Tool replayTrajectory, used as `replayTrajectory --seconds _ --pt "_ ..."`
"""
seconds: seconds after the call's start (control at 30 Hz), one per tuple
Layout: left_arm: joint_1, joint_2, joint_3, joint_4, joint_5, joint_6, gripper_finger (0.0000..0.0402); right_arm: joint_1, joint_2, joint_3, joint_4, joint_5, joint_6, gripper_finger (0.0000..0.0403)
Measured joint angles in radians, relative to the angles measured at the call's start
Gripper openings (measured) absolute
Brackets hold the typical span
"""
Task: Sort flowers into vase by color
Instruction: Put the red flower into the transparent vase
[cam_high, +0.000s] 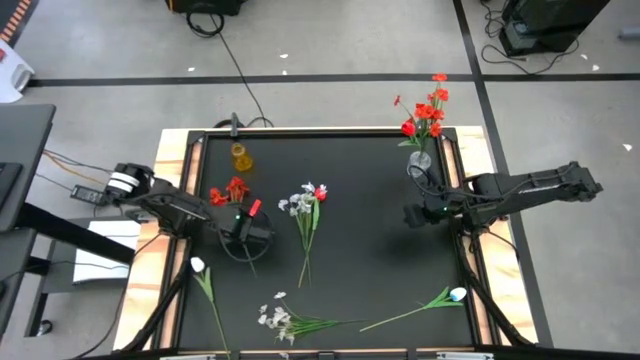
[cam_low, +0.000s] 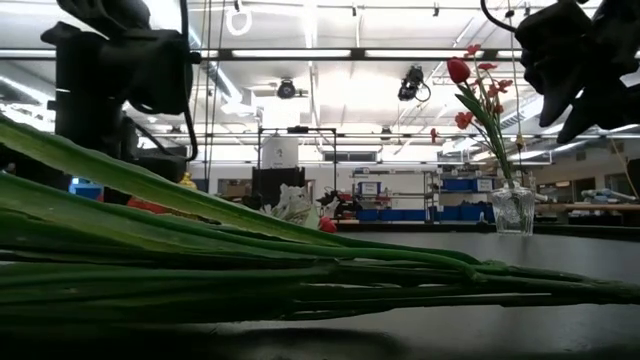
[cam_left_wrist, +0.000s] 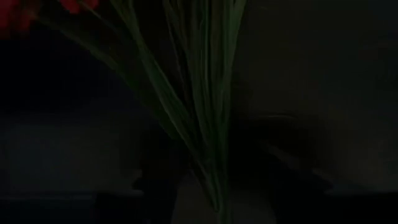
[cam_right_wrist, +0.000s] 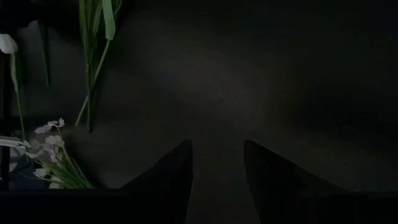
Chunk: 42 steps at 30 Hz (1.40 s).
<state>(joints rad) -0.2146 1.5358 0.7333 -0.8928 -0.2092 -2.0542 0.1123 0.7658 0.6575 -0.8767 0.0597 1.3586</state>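
Observation:
A red flower (cam_high: 230, 190) lies on the black table at the left, its bloom toward the far edge and its green stem (cam_left_wrist: 208, 124) toward the near edge. My left gripper (cam_high: 245, 232) points down over that stem, open, one finger on either side of it. A clear glass vase (cam_high: 420, 162) at the far right holds red flowers (cam_low: 462, 72). My right gripper (cam_right_wrist: 217, 155) hovers open near that vase with nothing between its fingers. A white sprig (cam_high: 308, 200) lies mid-table. Near the front edge lie two white tulips (cam_high: 197, 265) (cam_high: 457, 295) and another white sprig (cam_high: 275, 320).
A small yellow vase (cam_high: 240, 157) stands at the far left of the table, just beyond the red bloom. Wooden rails (cam_high: 170, 160) frame the black top. The leaves of the near white sprig (cam_low: 200, 270) fill the low view's foreground.

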Motion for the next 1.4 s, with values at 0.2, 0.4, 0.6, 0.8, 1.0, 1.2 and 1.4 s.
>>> replayTrajectory --seconds 0.2,0.4,0.6,0.8,1.0,1.2,1.4 --pt "-0.004 0.020 0.000 0.030 -0.010 0.000 0.0173 0.000 0.000 0.000 -0.006 0.000 -0.016 0.0153" --pt "-0.009 -0.027 -0.007 0.037 -0.038 0.001 0.0109 0.000 0.000 0.000 -0.009 0.000 -0.019 0.0153" --pt "-0.024 -0.042 -0.006 0.029 -0.058 0.005 0.0045 0.000 0.000 0.000 -0.008 0.015 -0.017 0.0153" --pt "-0.078 -0.043 0.009 0.029 -0.063 0.000 0.0023 0.000 0.000 0.000 0.001 0.050 0.014 0.0153" --pt "-0.189 -0.044 0.063 0.014 -0.113 -0.053 0.0022 0.038 0.006 0.000 0.144 0.091 0.039 0.0153" --pt "-0.297 -0.073 0.176 -0.081 -0.253 -0.051 0.0021 0.088 0.060 0.000 0.301 0.171 0.043 0.0153" --pt "-0.313 -0.112 0.292 -0.087 -0.449 0.219 0.0021 0.120 0.135 0.000 0.444 0.183 -0.010 0.0153"
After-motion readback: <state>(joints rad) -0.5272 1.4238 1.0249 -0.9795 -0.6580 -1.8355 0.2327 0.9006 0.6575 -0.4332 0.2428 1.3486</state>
